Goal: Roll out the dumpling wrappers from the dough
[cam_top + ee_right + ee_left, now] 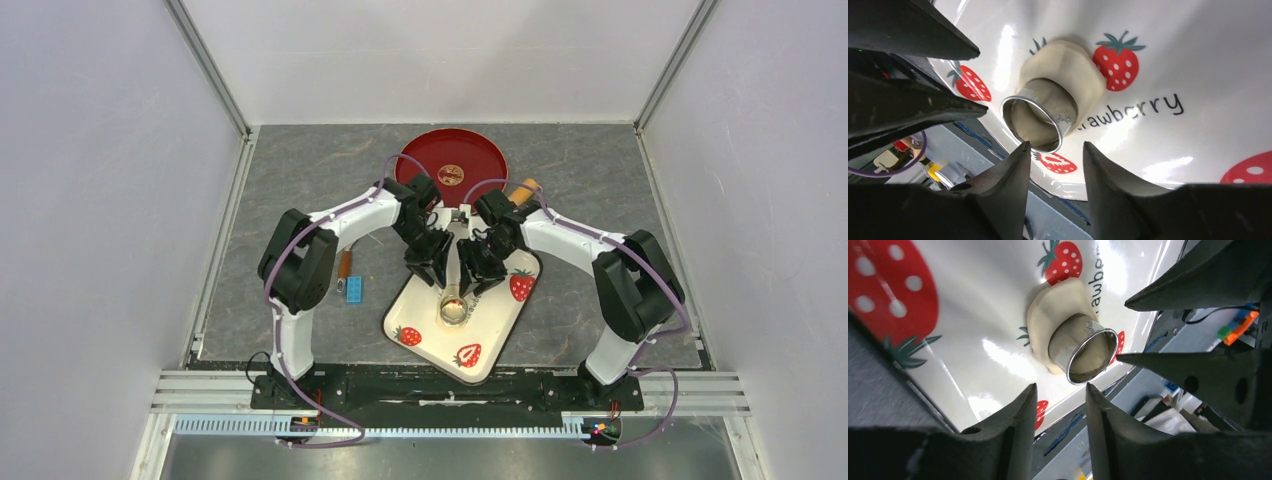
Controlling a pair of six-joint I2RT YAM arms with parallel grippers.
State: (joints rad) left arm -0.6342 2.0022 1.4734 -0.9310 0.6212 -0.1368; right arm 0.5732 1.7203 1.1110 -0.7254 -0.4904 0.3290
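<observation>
Downward, left tool (1061, 388) beside right tool (1056, 145)

The ring cutter (1075, 347) hides some dough (1058, 300); the roller (525, 187) is mostly hidden.

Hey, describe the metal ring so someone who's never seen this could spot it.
Find the white tray printed with strawberries. A flat piece of pale dough lies on it, and the ring stands on that dough. It's the only shiny metal thing there.

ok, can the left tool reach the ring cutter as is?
Probably yes: the left tool is open, the ring cutter stands on the dough right ahead, nothing between. The right tool crowds it.
</observation>
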